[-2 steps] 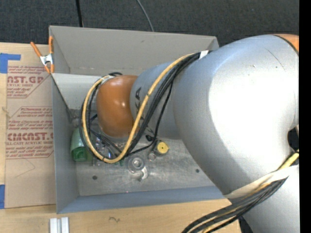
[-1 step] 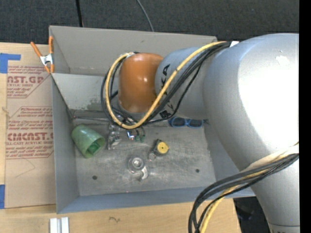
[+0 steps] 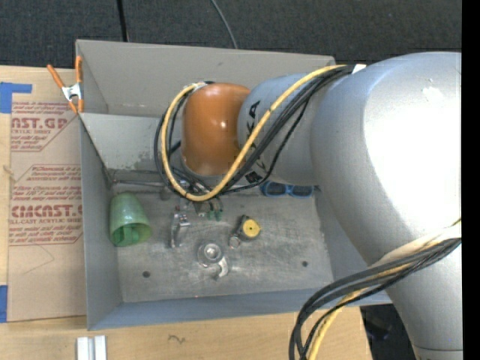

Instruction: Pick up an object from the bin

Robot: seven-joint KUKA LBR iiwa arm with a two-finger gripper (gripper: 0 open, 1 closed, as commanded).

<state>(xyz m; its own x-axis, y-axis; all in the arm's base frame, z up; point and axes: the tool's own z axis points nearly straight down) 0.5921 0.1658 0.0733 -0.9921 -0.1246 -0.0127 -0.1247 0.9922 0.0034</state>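
Note:
My gripper point(image 3: 178, 229) reaches down from under the orange wrist cover to the bin floor, left of the middle. A green plastic cup point(image 3: 127, 220) lies on its side to the gripper's left, apart from it. A small round silver metal piece point(image 3: 211, 255) lies just below and right of the gripper. Further right lies a small yellow round thing point(image 3: 247, 229) with a dark stub. A tiny green bit point(image 3: 215, 214) sits by the gripper's right side. Nothing shows held in the gripper.
A blue thing point(image 3: 286, 190) lies at the bin's back right, partly hidden under the arm. The arm and its cables cover the bin's right side and back. Bare floor runs along the front wall.

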